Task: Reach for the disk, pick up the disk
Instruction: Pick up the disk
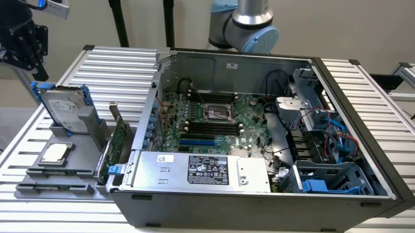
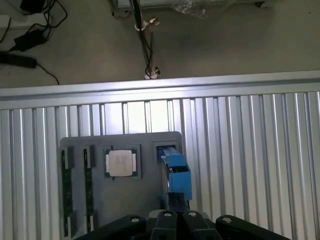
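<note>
The disk (image 1: 65,108) is a silver-grey hard drive with a white label and blue rails. It stands on edge in a slot of the grey holder (image 1: 45,182) at the exterior view's left. My black gripper (image 1: 39,70) hangs above and slightly behind the disk, apart from it. In the wrist view the disk (image 2: 175,172) shows edge-on as a blue strip, directly beyond my gripper (image 2: 179,218). The fingertips (image 2: 167,220) sit close together with nothing between them.
A square silver CPU chip (image 1: 55,152) (image 2: 121,163) lies in the holder beside the disk. Two memory sticks (image 2: 65,185) lie further along it. A green circuit card (image 1: 118,141) stands between the holder and the open computer case (image 1: 259,126). All rest on a ribbed aluminium table (image 2: 250,150).
</note>
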You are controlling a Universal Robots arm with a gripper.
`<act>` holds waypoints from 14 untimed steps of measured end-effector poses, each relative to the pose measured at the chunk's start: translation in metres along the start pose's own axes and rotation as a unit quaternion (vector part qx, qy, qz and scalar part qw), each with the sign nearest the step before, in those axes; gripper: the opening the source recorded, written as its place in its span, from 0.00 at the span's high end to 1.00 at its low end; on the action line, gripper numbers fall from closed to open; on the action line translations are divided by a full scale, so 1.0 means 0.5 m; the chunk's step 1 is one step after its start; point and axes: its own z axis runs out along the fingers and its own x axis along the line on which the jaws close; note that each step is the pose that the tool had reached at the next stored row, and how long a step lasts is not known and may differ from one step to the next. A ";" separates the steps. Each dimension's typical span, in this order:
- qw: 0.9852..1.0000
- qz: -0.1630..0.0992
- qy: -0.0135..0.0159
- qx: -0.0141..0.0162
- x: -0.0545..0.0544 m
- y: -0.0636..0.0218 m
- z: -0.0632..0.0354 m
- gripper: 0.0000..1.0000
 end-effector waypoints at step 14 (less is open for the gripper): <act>1.000 -0.001 0.000 0.000 -0.002 0.000 0.011 0.47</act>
